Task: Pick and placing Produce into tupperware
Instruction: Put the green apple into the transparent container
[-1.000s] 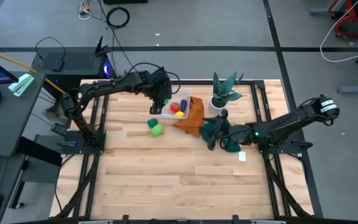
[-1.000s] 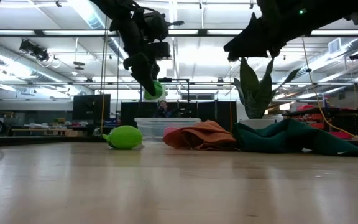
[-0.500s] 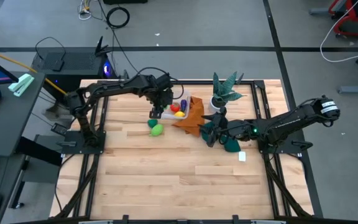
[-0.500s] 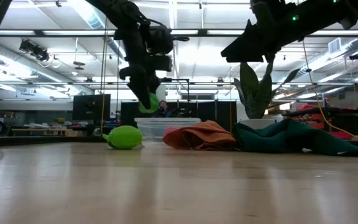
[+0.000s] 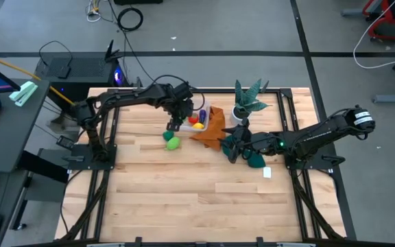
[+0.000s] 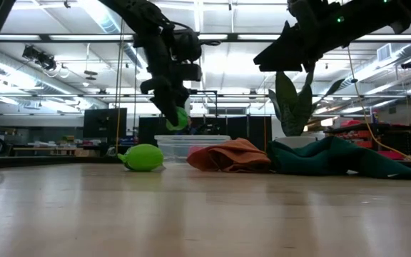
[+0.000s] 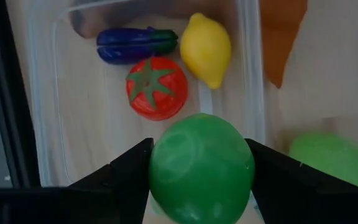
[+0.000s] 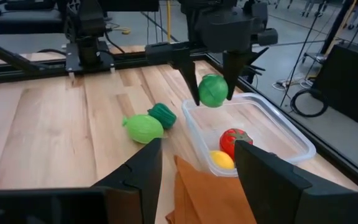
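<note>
Left tool [image 7: 201,171] grips green ball [image 7: 201,168] over tupperware [image 7: 252,74]; right tool [image 8: 194,174] open.

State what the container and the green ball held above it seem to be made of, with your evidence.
Container: clear, glossy plastic; the wood shows through its walls. Green ball, clamped in the left gripper: probably smooth moulded plastic, with soft sheen and even colour, though rubber is possible.

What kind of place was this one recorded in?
Most likely a robotics lab or workshop: a wooden table in a metal frame, loose cables on a concrete floor, and an open hall with ceiling lights and equipment racks behind.
</note>
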Controlling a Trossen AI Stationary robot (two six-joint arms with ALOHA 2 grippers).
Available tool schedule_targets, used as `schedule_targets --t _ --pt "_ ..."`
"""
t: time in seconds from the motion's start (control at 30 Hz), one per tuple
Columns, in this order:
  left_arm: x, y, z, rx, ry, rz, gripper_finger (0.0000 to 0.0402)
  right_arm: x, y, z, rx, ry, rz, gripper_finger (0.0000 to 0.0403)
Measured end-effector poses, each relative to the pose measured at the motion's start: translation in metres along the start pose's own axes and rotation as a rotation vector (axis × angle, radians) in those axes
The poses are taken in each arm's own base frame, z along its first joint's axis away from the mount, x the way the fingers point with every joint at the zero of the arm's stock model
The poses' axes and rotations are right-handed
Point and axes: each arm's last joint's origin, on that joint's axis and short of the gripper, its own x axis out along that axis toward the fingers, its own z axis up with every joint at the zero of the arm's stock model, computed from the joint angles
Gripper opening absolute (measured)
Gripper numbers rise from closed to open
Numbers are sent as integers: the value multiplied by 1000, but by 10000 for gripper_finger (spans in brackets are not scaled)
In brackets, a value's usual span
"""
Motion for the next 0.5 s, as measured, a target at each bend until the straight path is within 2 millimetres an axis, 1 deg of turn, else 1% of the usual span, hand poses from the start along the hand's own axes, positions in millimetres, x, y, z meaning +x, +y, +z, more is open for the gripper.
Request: schedule_targets --t 0.13,0.2,0.3,0.43,0.5 --pt "13 3 -4 -6 38 -17 238 0 0 0 3 0 1 164" --pt "19 5 -3 -8 56 -23 238 0 0 0 12 0 4 164" --pt "24 10 3 -10 74 -22 241 0 0 0 20 1 5 164" --pt "26 23 12 -42 63 -8 240 0 0 0 20 2 5 164" --pt "29 28 14 -52 80 -18 238 0 0 0 20 1 5 164"
